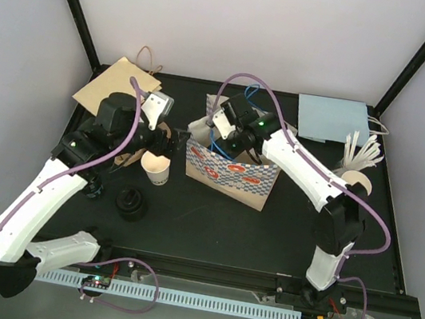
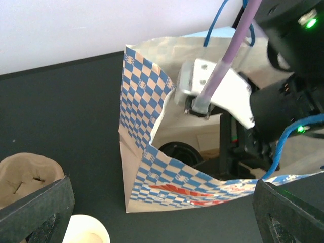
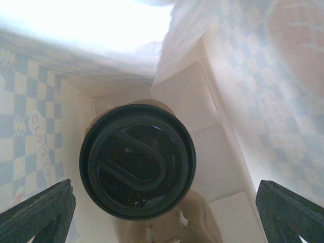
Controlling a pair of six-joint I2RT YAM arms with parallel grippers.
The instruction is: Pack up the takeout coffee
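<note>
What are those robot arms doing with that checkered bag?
They are packing coffee to go. The right gripper reaches down into the checkered bag, open, right above a lidded cup standing inside. The left gripper hovers open beside the bag. An open white cup and a loose black lid sit on the table.

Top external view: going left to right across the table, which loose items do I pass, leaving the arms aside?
Brown bag → white cup → checkered bag → blue bag. The black lid sits partly under the cup's span, so it is left out.
</note>
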